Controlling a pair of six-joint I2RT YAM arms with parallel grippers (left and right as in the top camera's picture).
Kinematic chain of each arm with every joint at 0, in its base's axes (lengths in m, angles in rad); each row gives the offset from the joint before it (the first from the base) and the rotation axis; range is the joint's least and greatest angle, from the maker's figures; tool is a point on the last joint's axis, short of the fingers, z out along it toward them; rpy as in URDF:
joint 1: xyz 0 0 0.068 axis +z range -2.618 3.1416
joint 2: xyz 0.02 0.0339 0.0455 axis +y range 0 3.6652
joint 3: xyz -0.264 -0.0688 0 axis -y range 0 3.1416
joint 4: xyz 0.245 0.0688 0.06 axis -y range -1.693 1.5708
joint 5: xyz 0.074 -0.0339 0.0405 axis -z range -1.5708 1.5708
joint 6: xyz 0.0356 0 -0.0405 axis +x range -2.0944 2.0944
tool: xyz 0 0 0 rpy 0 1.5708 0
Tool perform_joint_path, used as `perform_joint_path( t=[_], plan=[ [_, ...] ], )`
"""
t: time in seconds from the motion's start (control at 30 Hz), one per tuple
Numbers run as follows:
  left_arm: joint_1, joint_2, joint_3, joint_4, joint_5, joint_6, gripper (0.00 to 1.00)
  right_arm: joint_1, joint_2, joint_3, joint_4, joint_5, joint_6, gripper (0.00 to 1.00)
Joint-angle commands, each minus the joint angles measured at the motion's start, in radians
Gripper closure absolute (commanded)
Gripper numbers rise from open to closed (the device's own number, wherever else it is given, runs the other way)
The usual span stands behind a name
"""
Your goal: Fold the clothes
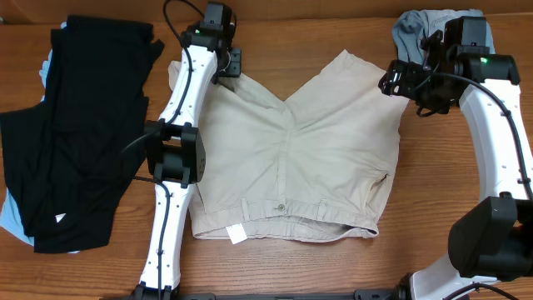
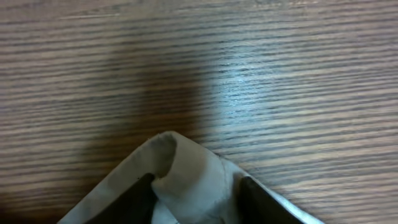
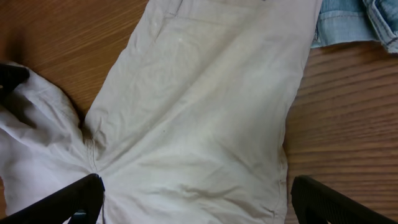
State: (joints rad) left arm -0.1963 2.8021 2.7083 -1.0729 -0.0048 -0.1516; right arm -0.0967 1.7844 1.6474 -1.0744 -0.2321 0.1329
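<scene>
khaki shorts (image 1: 308, 158) hem corner pinched in left hand (image 2: 196, 196), right hand (image 3: 199, 196) spread wide above other leg

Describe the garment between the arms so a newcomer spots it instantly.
On the table, look to the middle: the beige khaki shorts lie spread flat, waistband toward the near edge. Unlike the black garments piled at left and the blue denim at far right, they are pale, with a button and white tag.
</scene>
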Motion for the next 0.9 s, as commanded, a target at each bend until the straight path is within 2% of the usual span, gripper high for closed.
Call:
perform_joint_path(
  t=[0.0, 0.13, 0.33, 0.57, 0.8, 0.83, 0.87],
  plan=[
    [-0.007, 0.024, -0.005, -0.002, -0.002, 0.001, 0.67, 0.000, -0.004, -0.005, 0.003, -0.005, -0.007, 0.00],
    [-0.007, 0.028, -0.005, 0.004, -0.002, 0.001, 0.96, 0.000, -0.004, -0.005, 0.003, -0.005, -0.007, 0.00],
    [-0.007, 0.025, 0.042, 0.019, 0.003, 0.001, 0.96, 0.000, -0.004, -0.005, 0.004, -0.005, -0.007, 0.00],
    [-0.011, 0.025, 0.293, 0.039, 0.082, 0.002, 0.96, 0.000, -0.004, -0.005, 0.023, -0.005, -0.007, 0.00],
    [-0.023, 0.025, 0.385, 0.135, 0.141, 0.001, 0.96, 0.000, -0.004, -0.005, 0.023, -0.005, -0.007, 0.00],
    [-0.026, 0.025, 0.384, 0.150, 0.150, 0.002, 0.95, 0.000, -0.004, -0.005, 0.023, -0.005, -0.007, 0.00],
    [-0.028, 0.025, 0.384, 0.157, 0.153, 0.002, 0.84, 0.000, -0.004, -0.005, 0.023, -0.005, -0.007, 0.00]
  ],
)
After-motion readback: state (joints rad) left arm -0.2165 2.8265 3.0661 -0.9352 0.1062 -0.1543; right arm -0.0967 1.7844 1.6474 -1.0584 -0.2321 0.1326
